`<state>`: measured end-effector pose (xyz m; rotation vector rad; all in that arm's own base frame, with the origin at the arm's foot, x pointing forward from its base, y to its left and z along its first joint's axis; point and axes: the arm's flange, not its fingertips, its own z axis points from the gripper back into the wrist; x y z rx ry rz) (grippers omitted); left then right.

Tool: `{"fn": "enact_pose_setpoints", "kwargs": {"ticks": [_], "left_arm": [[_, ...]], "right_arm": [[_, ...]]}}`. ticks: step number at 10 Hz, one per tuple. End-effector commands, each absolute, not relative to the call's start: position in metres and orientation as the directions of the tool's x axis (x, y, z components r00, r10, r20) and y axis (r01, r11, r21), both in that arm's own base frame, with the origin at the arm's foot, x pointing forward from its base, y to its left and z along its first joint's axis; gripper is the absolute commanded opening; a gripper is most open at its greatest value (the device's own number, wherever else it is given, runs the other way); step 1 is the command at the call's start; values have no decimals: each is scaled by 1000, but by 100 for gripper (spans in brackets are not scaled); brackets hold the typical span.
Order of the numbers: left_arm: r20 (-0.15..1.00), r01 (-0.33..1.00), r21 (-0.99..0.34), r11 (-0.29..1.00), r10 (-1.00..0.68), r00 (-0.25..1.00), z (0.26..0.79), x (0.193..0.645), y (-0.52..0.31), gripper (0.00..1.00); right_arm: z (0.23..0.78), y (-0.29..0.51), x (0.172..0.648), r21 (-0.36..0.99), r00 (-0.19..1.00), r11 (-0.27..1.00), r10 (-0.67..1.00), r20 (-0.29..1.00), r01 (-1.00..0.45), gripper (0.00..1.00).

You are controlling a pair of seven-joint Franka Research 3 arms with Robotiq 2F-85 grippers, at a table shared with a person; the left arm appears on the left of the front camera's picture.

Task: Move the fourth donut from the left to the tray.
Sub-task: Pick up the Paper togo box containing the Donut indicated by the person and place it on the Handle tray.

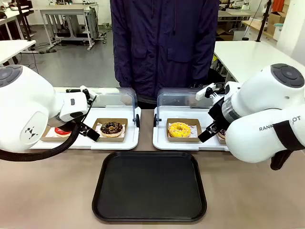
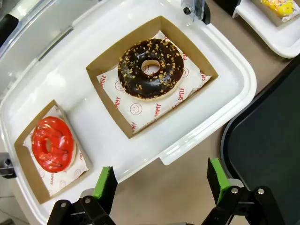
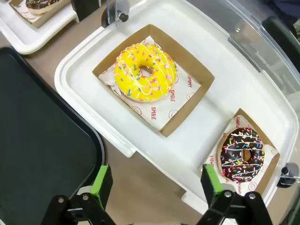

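The fourth donut sits in its cardboard holder on the white display tray, just to one side of the right hand, which is released, empty and nearer than the left hand, likewise released; the tray lies on the worktop to the other side.

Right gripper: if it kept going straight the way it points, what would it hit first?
Likely the bare table, just short of the white display tray's rim; depth is unclear.
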<state>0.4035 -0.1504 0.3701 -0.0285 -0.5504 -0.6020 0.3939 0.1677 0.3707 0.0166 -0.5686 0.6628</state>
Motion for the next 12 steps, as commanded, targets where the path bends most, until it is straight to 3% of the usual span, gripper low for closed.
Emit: {"fn": "enact_pose_setpoints", "kwargs": {"ticks": [1, 10, 12], "left_arm": [[500, 545, 131, 828, -530, 685, 370, 403, -150, 100], [499, 545, 131, 828, -530, 685, 370, 403, -150, 100], [531, 596, 65, 800, -533, 659, 426, 413, -136, 100]], "right_arm": [[371, 168, 394, -162, 642, 794, 577, 504, -586, 100], [371, 168, 394, -163, 641, 793, 579, 504, -587, 100], [433, 163, 405, -125, 658, 817, 535, 530, -563, 100]]}}
